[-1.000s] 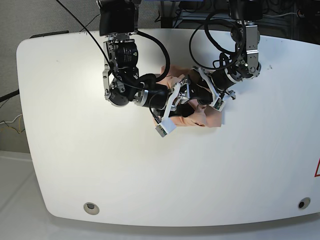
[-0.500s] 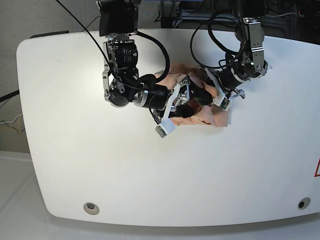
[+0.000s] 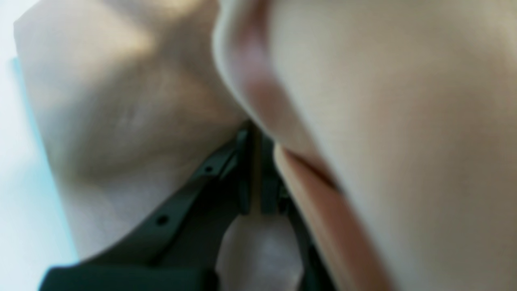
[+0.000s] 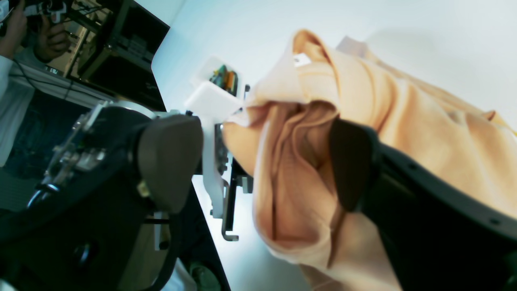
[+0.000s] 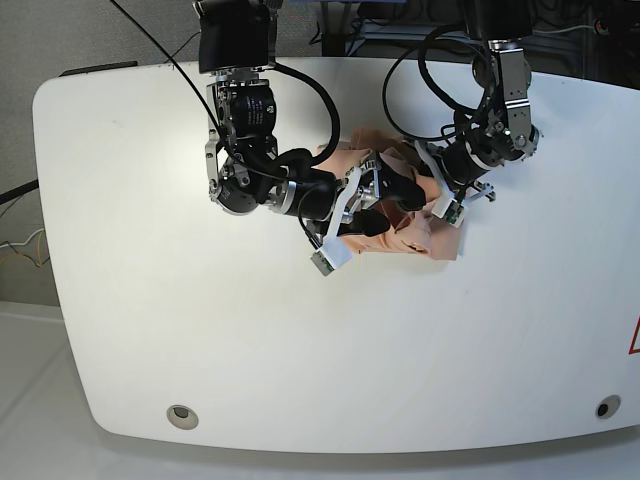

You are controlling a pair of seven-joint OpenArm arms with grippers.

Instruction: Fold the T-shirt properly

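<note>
The peach T-shirt (image 5: 408, 238) lies bunched up in the middle of the white table (image 5: 300, 350), between my two arms. My left gripper (image 5: 436, 196) is shut on a fold of it at the bunch's right side. In the left wrist view the dark fingers (image 3: 246, 173) pinch blurred cloth (image 3: 404, 121) that fills the frame. My right gripper (image 5: 372, 210) stands open on the bunch's left side. In the right wrist view, the right gripper (image 4: 260, 161) has wide-set pads straddling a hanging fold of the T-shirt (image 4: 404, 121). That fold touches the right pad (image 4: 351, 161).
The table's back edge runs close behind both arms, with black cables (image 5: 420, 60) hanging there. Two round holes (image 5: 182, 415) sit near the front corners. A dark rack (image 4: 117, 52) and a person's hand (image 4: 16, 32) show beyond the table in the right wrist view.
My left arm has shifted right, dragging the T-shirt's right edge further right. The right arm has hardly moved and its jaws have stayed wide.
</note>
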